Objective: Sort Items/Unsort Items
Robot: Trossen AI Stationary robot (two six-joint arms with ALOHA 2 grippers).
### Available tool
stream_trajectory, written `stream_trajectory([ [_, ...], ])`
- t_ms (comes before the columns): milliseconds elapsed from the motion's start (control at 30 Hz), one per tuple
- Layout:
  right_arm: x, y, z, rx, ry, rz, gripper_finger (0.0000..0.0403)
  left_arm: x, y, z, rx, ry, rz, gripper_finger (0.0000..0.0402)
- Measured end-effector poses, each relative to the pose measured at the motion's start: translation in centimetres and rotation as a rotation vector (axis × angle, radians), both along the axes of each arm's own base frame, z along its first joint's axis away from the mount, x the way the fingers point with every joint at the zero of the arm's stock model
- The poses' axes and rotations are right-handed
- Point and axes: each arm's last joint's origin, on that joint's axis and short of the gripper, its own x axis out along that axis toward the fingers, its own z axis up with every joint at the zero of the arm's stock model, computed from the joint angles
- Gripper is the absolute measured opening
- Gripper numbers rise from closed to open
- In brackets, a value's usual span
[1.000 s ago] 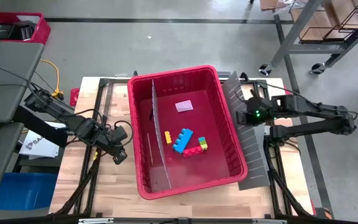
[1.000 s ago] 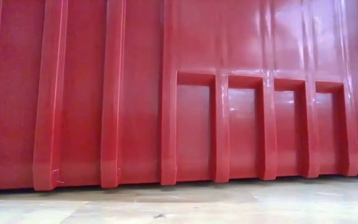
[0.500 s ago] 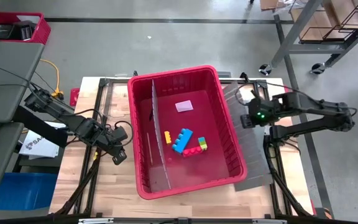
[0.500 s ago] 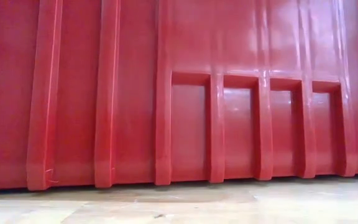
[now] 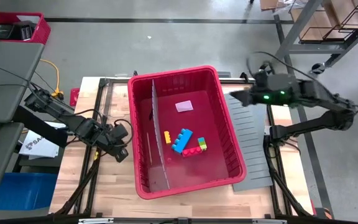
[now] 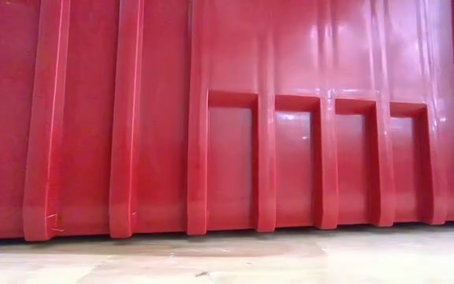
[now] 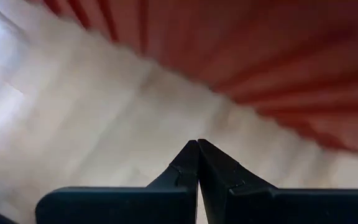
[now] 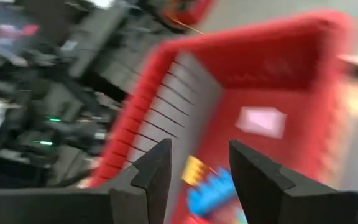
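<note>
Bin: a large red bin [image 5: 229, 134] sits on the wooden table [image 5: 114, 186], tilted a little, split by a grey divider [image 5: 154, 134] into a narrow left part and a wide right part.
Items: a yellow block [image 5: 167, 137], a blue block [image 5: 182, 140], a red block [image 5: 192, 151] and a small green-and-yellow block [image 5: 202, 144] lie close together in the wide part, near the divider.
Card: a pale pink card [image 5: 184, 106] lies flat in the same part, toward the far wall, apart from the blocks.
Stick: a thin pale line lies in the narrow part; too small to tell what it is.
Panel: a grey ribbed panel [image 5: 250, 149] lies flat on the table just right of the bin, touching its wall.
Left gripper [image 7: 197, 152]: low over the table left of the bin, fingers pressed together, holding nothing.
Right gripper [image 8: 199, 163]: raised above the panel's far end, right of the bin, fingers apart with nothing between them, facing the bin.
Low view: filled by the bin's ribbed outer wall.
</note>
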Motion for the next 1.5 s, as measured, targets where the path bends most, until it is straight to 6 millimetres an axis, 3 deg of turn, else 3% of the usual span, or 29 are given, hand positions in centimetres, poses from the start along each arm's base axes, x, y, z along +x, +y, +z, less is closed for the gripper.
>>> stream_trajectory([
  [167, 7.0, -0.3, 0.3, -0.113, -0.104, 0.133, 0.0151, 0.5, 0.6, 0.1, 0.097, -0.062, 0.067, 0.0],
  [267, 11.1, -0.5, -0.8, -0.123, -0.054, 0.202, 0.0151, 1.0, 0.9, 0.2, 0.116, -0.097, 0.072, 0.0],
  [400, 16.2, -0.7, -3.8, -0.075, 0.097, 0.275, 0.0151, 1.9, 1.3, 0.6, 0.144, -0.178, 0.088, 0.0],
  [667, 23.2, -1.0, -5.4, -0.063, 0.191, 0.36, 0.0151, 4.4, 1.9, 0.4, 0.165, -0.25, 0.102, 0.0],
  [867, 25.2, -1.2, -5.1, -0.075, 0.351, 0.403, 0.0151, 6.2, 1.7, -0.4, 0.136, -0.249, 0.065, 0.0],
  [1033, 26.0, -1.6, -6.2, -0.026, 0.528, 0.243, 0.0151, 6.6, 1.5, -0.6, 0.122, -0.255, 0.057, 0.0],
  [1233, 28.1, -1.9, -6.9, 0.106, 0.45, 0.123, 0.0151, 6.6, 1.5, -0.6, 0.113, -0.258, 0.065, 0.0],
  [1500, 30.6, -1.8, -10.5, 0.28, 0.426, 0.074, 0.0151, 6.6, 1.2, -0.6, 0.094, -0.261, 0.077, 0.0],
])
